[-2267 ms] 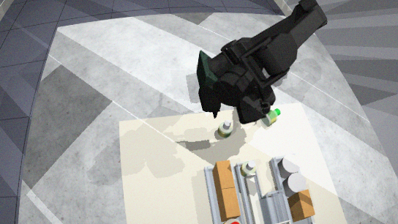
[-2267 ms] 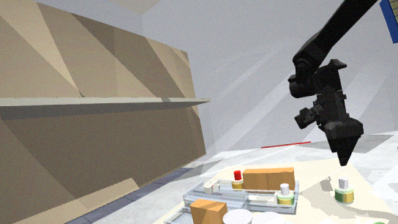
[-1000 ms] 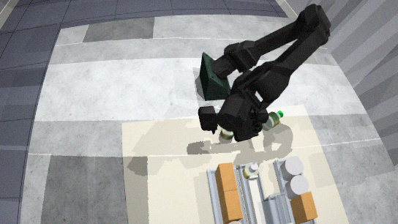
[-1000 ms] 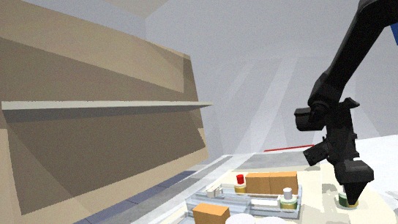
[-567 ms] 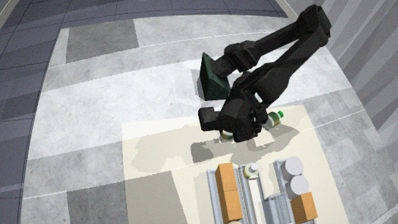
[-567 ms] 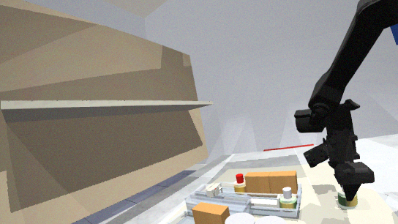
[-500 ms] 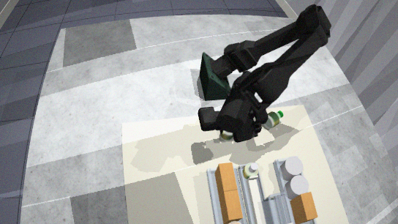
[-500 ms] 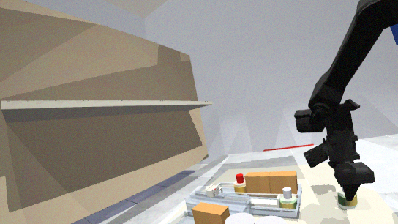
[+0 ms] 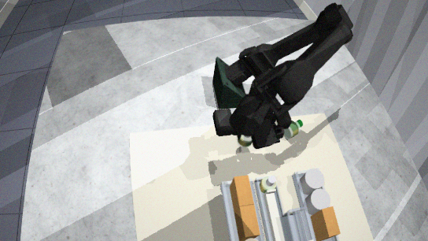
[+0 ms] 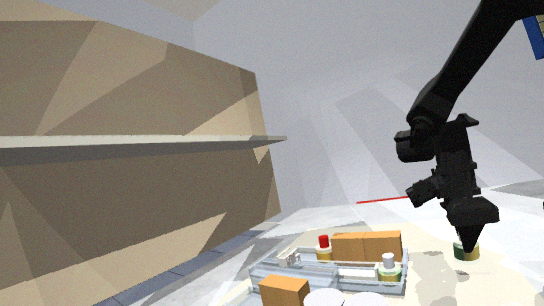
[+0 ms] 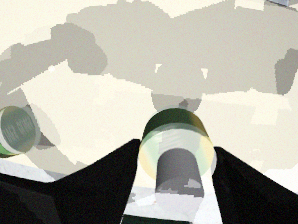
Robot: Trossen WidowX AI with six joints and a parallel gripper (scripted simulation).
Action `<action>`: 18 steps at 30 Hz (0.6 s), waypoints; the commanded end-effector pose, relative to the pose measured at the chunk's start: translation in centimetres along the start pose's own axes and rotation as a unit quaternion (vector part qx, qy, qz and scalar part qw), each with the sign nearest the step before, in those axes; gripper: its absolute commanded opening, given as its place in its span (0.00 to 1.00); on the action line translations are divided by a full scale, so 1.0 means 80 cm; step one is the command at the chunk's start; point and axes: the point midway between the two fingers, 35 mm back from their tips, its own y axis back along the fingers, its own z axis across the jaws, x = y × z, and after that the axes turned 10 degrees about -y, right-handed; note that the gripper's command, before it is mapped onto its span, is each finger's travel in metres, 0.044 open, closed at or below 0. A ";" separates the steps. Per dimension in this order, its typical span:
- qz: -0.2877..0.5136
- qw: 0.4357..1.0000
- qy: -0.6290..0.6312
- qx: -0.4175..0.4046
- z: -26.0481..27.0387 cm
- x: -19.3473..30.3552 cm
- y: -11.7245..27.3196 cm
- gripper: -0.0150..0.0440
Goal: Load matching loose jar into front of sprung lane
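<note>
Cream surface point(image 9: 157, 189) carrying everything, grey lane rack point(image 9: 226, 205) at its near edge. Black end effector point(image 11: 174, 163) clenched on the loose grey-capped jar point(image 11: 176, 152), a little clear of the surface, well apart from the rack. Grasp judged done; carry, push-in and release left. In the rack: two orange boxes point(image 9: 244, 206) in one lane, matching jar point(image 9: 268, 183) at the front of the sprung lane point(image 9: 273, 209), two grey cylinders point(image 9: 315, 190) beside. Green-capped jar point(image 9: 293, 129) lying just beside the end effector.
</note>
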 end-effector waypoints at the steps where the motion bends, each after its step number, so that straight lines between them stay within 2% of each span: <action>1: -0.003 1.000 0.004 0.004 0.000 -0.005 0.030 0.25; 10: -0.002 1.000 0.004 0.002 0.005 -0.001 0.086 0.25; 18: -0.003 1.000 -0.001 0.005 0.012 -0.020 0.078 0.25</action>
